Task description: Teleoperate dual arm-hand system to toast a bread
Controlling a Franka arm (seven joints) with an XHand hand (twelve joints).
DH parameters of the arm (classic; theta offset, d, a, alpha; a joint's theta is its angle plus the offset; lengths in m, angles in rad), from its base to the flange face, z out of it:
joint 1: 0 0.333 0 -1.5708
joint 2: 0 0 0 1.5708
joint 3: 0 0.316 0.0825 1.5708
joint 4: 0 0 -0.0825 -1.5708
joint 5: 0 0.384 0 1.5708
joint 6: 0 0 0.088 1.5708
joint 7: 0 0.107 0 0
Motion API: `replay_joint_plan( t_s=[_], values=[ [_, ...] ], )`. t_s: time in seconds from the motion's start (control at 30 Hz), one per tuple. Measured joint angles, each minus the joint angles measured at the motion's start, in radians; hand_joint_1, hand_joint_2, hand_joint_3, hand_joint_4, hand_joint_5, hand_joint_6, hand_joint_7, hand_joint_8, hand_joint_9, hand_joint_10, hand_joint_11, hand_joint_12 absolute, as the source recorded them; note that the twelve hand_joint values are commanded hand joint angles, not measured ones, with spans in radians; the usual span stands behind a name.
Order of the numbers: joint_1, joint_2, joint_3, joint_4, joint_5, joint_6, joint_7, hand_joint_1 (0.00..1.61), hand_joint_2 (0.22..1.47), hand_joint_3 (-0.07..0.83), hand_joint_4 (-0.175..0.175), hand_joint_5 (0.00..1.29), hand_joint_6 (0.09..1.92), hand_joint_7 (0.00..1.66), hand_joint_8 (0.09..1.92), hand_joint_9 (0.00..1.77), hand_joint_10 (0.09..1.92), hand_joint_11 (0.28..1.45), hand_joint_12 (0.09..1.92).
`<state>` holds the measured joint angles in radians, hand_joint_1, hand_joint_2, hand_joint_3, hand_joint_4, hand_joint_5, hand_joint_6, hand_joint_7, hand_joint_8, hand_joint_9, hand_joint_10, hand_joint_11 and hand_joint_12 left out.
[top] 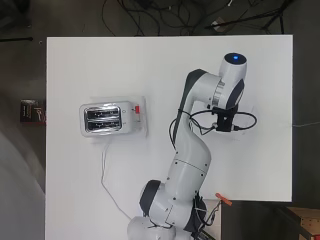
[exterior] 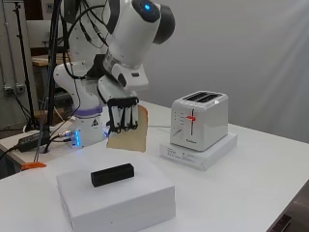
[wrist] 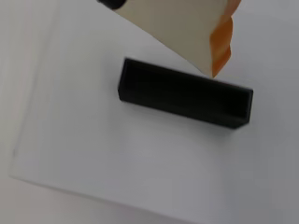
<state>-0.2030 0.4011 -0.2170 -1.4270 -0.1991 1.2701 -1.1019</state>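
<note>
My hand (exterior: 121, 115) hangs in the air with a slice of bread (exterior: 129, 131) gripped at its top edge, fingers curled down over one face, the slice dangling upright below them. The side view places it above and just behind the white box (exterior: 116, 195) that carries a black holder (exterior: 112, 174); the wrist view shows that holder (wrist: 184, 98) empty, with the slice's corner (wrist: 187, 28) clear of it. The toaster (exterior: 200, 118) stands well apart on its own low white base (exterior: 203, 152), further across the surface (top: 90, 200), its two slots open at the top and its red lever (exterior: 191, 117) up.

As I judge it, the step in hand is the carry from holder to toaster. To do it well I mean to keep the slice hanging plumb, travel high enough to clear the toaster's top edge, and turn the wrist so the slice runs along a slot (top: 102, 114) rather than across it. The overhead view cannot show the slice, since the arm covers it, so I lean on the side view for height and alignment. Lowering should be slow, with the fingers opening only once the lower edge sits inside the slot; a tilted entry would likely catch on the rim.
</note>
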Motion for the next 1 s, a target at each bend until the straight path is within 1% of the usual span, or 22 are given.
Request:
replay_joint_plan(
  t_s=[0.07,0.1,0.13,0.17,0.2,0.23,0.3,0.37,0.4,0.43,0.47,0.5,0.53,0.57,0.6,0.63,0.7,0.73,0.77,0.83,0.9,1.0],
  values=[
    [0.005,-0.034,0.026,0.052,0.023,-0.007,-0.019,1.21,1.23,0.001,-0.175,0.63,1.33,0.94,1.24,1.13,0.68,0.61,0.87],
    [0.008,-0.050,0.035,0.071,0.031,0.000,-0.034,1.20,1.23,0.001,-0.174,0.61,1.36,0.93,1.24,1.14,0.60,0.62,0.81],
    [0.012,-0.072,0.049,0.080,0.035,0.016,-0.049,1.07,1.26,0.001,-0.048,0.62,1.40,0.97,1.01,1.17,0.52,0.63,0.76],
    [0.017,-0.092,0.064,0.076,0.036,0.034,-0.061,0.97,1.27,0.001,0.053,0.64,1.43,1.05,0.73,1.23,0.44,0.64,0.75],
    [0.023,-0.117,0.085,0.058,0.035,0.062,-0.077,0.91,1.28,0.002,0.113,0.66,1.43,1.15,0.49,1.28,0.36,0.65,0.75],
    [0.029,-0.143,0.107,0.028,0.036,0.094,-0.100,0.88,1.28,0.000,0.146,0.67,1.43,1.23,0.31,1.32,0.29,0.65,0.75],
    [0.033,-0.193,0.162,-0.061,0.036,0.167,-0.162,0.87,1.27,0.000,0.169,0.69,1.41,1.30,0.11,1.37,0.17,0.66,0.68],
    [0.040,-0.253,0.226,-0.177,0.041,0.247,-0.209,0.87,1.27,0.000,0.175,0.69,1.41,1.31,0.09,1.38,0.09,0.68,0.53],
    [0.050,-0.293,0.255,-0.245,0.045,0.285,-0.229,0.87,1.27,0.000,0.175,0.69,1.40,1.31,0.09,1.38,0.09,0.69,0.48],
    [0.063,-0.333,0.276,-0.312,0.045,0.321,-0.247,1.00,1.24,-0.002,0.049,0.69,1.36,1.23,0.36,1.39,0.09,0.71,0.44],
    [0.076,-0.379,0.293,-0.384,0.045,0.363,-0.266,0.97,1.24,-0.002,0.075,0.70,1.36,1.18,0.44,1.40,0.09,0.72,0.42],
    [0.089,-0.427,0.306,-0.452,0.049,0.410,-0.283,0.93,1.25,-0.002,0.115,0.69,1.38,1.18,0.39,1.40,0.09,0.73,0.41],
    [0.101,-0.479,0.319,-0.517,0.055,0.458,-0.298,1.03,1.22,0.021,0.017,0.69,1.35,1.14,0.59,1.39,0.09,0.73,0.39],
    [0.111,-0.527,0.332,-0.573,0.061,0.499,-0.311,1.11,1.20,0.020,-0.068,0.67,1.34,1.09,0.79,1.38,0.09,0.73,0.37],
    [0.123,-0.575,0.346,-0.620,0.067,0.531,-0.322,1.16,1.20,0.015,-0.121,0.66,1.34,1.05,0.92,1.38,0.09,0.73,0.36],
    [0.138,-0.627,0.363,-0.659,0.075,0.552,-0.328,1.06,1.22,0.009,-0.022,0.67,1.37,1.06,0.78,1.37,0.09,0.73,0.34],
    [0.157,-0.704,0.390,-0.702,0.089,0.560,-0.330,1.15,1.21,0.008,-0.109,0.66,1.34,1.04,0.93,1.37,0.09,0.74,0.30],
    [0.167,-0.729,0.408,-0.718,0.097,0.556,-0.329,1.18,1.20,0.004,-0.141,0.66,1.34,1.03,0.99,1.37,0.09,0.75,0.29],
    [0.174,-0.744,0.425,-0.727,0.104,0.553,-0.325,1.20,1.20,0.002,-0.159,0.66,1.33,1.03,1.02,1.38,0.09,0.75,0.28],
    [0.181,-0.750,0.462,-0.730,0.124,0.542,-0.300,1.22,1.19,0.000,-0.172,0.67,1.32,1.03,1.04,1.38,0.09,0.75,0.26],
    [0.186,-0.724,0.482,-0.712,0.132,0.532,-0.279,1.22,1.19,0.001,-0.175,0.67,1.30,1.02,1.06,1.38,0.09,0.76,0.22],
    [0.195,-0.640,0.507,-0.649,0.127,0.521,-0.250,1.23,1.17,-0.001,-0.175,0.70,1.26,1.06,1.00,1.40,0.09,0.78,0.18]
  ],
)
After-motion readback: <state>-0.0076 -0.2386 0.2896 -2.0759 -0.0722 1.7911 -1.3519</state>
